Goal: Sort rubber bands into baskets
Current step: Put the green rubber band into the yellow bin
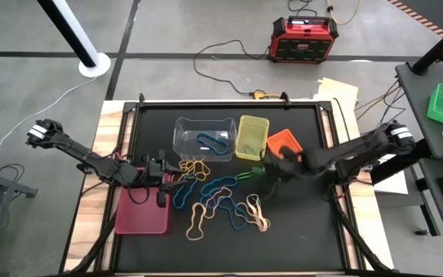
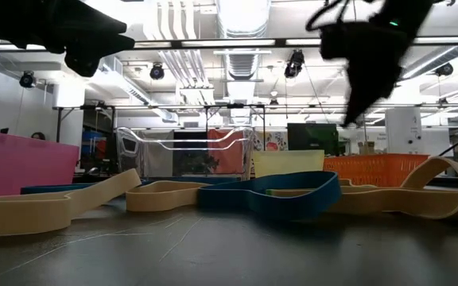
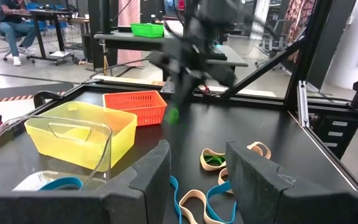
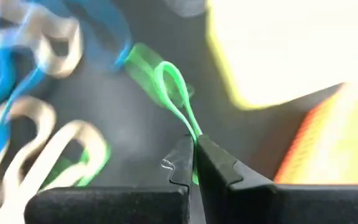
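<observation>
Pinched in right gripper (image 4: 194,146): thin green rubber band (image 4: 173,93), lifted near yellow-green plastic bin (image 1: 252,137). Blue bands (image 1: 214,142) already in clear tub (image 1: 204,138); many loose bands (image 1: 221,204) left. Left gripper (image 3: 197,165) parted, empty.

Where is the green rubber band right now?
The green rubber band is pinched in the right gripper, just off the mat beside the yellow bin and orange bin.
</observation>
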Action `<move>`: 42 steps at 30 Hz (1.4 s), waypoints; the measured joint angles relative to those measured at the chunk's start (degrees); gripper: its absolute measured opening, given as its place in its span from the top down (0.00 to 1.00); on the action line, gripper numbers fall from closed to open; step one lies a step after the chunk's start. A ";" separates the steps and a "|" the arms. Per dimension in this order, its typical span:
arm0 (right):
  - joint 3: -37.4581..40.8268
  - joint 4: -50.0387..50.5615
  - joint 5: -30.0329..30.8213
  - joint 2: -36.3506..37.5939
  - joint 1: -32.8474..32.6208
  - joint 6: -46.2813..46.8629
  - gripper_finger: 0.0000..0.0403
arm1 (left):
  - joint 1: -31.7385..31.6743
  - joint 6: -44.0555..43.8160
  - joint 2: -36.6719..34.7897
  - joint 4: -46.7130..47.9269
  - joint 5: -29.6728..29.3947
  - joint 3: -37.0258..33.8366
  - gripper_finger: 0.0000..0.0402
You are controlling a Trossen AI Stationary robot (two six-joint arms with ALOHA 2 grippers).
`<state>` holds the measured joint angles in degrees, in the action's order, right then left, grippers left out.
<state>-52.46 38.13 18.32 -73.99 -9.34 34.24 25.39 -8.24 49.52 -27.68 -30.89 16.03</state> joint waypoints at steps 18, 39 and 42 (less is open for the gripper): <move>-5.30 -10.38 -22.93 -8.03 31.71 -23.21 0.70 | 0.00 0.27 0.02 -0.22 0.00 0.00 0.65; -8.53 -11.44 -5.02 -20.81 0.31 -25.14 0.65 | 0.04 -0.16 0.02 0.38 0.39 0.00 0.65; -10.25 -11.42 -4.93 -24.56 1.35 -25.21 0.65 | 0.04 -0.16 0.02 0.33 0.42 0.00 0.65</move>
<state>-62.70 26.71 13.39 -98.55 -7.98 9.03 25.43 -8.40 49.54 -27.35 -30.48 16.03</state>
